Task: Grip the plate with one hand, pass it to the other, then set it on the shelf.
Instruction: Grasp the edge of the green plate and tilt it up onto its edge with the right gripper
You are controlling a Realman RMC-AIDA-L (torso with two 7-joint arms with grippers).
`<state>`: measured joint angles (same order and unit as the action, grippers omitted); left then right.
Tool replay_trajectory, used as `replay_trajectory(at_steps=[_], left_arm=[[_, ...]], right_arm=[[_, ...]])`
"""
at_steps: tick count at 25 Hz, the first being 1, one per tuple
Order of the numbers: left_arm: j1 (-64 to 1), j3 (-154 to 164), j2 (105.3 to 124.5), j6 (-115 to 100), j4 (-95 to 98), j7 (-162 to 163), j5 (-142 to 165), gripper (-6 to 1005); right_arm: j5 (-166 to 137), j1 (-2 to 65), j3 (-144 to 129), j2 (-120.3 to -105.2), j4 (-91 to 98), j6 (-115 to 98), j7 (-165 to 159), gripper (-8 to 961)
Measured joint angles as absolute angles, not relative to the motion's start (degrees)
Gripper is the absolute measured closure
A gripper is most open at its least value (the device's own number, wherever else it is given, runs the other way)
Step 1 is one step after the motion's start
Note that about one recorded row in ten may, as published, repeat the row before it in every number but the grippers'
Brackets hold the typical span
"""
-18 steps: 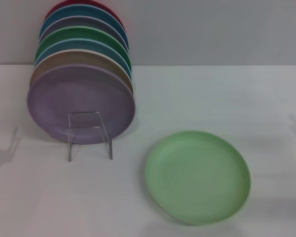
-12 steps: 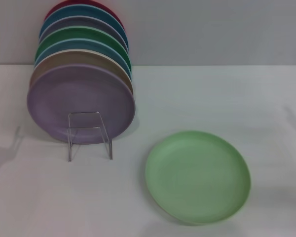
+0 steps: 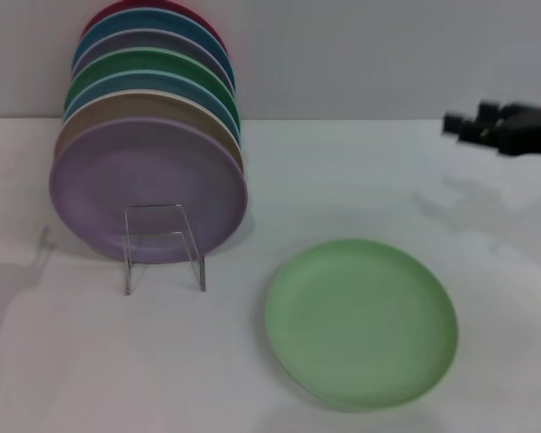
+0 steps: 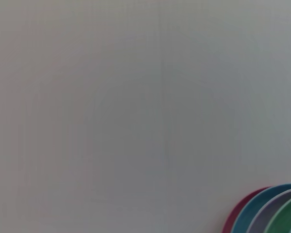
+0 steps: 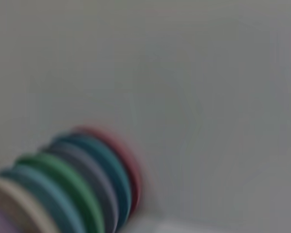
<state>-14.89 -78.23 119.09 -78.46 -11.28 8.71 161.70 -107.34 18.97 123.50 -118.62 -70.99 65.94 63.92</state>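
Plate (image 3: 361, 323) flat on desk (image 3: 487, 271), ungripped.
I judge it light, stiff, slick; grip its rim. It lies off to the side of my right pincer (image 3: 460, 124), which is open.

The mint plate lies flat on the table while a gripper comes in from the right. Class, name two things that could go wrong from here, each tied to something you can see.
1. The mint plate lies flat on the white table, so the right gripper, high and off to the side, may struggle to get under the shallow rim and could push the plate instead.
2. The rack already holds a leaning row fronted by the lavender plate; adding another might knock them.
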Motion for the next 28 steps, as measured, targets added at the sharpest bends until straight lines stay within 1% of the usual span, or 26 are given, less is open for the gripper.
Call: replay_trajectory(at_steps=[5,8,10,19,28], left_arm=[[-15.0,-76.98,119.07,-78.61,-11.98,8.75,161.83,196],[-15.08,-76.84,119.11,-78.55,-12.05,8.78,161.67,197],[-15.12,-76.83,119.12,-78.45,-12.04,8.78,161.66,198],[-15.04,-76.81,119.1,-78.5,-11.97,8.79,161.89,200],[-14.88,-76.81,119.09,-78.75,-12.01,8.79,161.98,203]], right_arm=[[-126.89,24.02,121.43,-117.7,-75.16,75.44,43.15,258],[-131.35,26.14,121.45,-117.03,-74.97,80.36,40.01,259],[-133.7,26.95,121.09,-116.88,-74.77,81.89,39.33,259],[-144.91,33.33,119.52,-116.96,-64.95,82.13,36.86,259],[-145.18,34.13,115.28,-117.27,-61.9,79.06,36.47,259]])
